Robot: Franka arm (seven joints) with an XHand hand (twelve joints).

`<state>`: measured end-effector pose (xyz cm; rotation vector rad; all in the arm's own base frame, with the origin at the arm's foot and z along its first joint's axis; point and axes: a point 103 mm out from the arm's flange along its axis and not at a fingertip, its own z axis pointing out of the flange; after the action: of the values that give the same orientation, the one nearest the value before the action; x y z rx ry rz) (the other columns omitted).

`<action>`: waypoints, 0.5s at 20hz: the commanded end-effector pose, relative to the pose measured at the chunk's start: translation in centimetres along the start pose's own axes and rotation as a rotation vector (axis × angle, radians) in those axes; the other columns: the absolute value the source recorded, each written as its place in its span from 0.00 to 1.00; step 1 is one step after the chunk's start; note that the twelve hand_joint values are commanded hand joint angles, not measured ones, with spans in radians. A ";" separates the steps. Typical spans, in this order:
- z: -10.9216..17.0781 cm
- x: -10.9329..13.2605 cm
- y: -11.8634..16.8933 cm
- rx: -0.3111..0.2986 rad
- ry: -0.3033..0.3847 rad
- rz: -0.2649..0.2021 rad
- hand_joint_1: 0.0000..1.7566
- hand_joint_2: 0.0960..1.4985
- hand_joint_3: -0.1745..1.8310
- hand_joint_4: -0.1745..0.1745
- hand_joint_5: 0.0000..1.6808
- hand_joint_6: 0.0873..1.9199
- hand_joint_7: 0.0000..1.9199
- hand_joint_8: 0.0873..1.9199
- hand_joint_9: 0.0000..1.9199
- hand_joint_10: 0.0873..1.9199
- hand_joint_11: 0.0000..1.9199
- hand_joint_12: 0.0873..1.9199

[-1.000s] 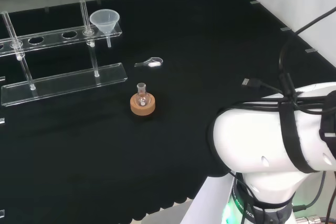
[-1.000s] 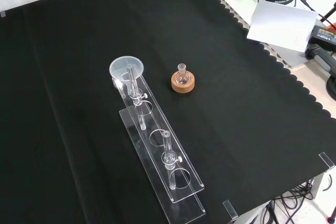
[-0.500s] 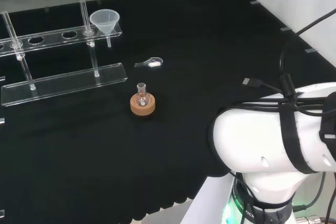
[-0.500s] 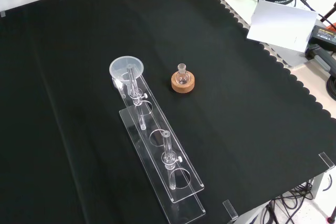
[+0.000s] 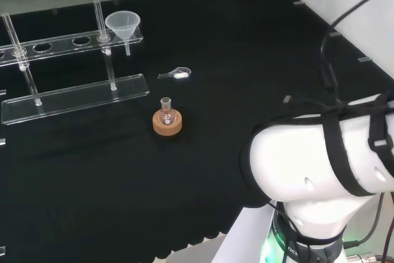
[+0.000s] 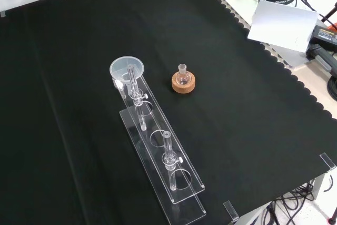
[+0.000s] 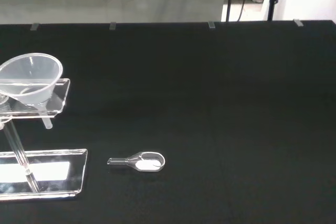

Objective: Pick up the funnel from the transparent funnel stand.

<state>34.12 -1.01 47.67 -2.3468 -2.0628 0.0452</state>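
Since the clear plastic cone funnel [image 5: 122,24] sits in the right end hole of the transparent acrylic funnel stand [image 5: 74,93] in the head view, far left on the black-clothed desk [image 5: 234,60], pickup not started. Fingers' state? Can't tell.

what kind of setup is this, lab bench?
Likely a chemistry lab bench mock-up: a clear funnel in a transparent funnel stand, and a small flask on a cork ring, on black cloth.
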 end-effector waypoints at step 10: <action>3.7 2.8 13.0 0.081 -0.025 -0.103 0.02 0.75 0.25 0.57 0.08 0.00 0.00 0.11 0.06 0.29 0.05 0.70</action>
<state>41.85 -1.41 44.77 -2.2718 -2.0655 0.1298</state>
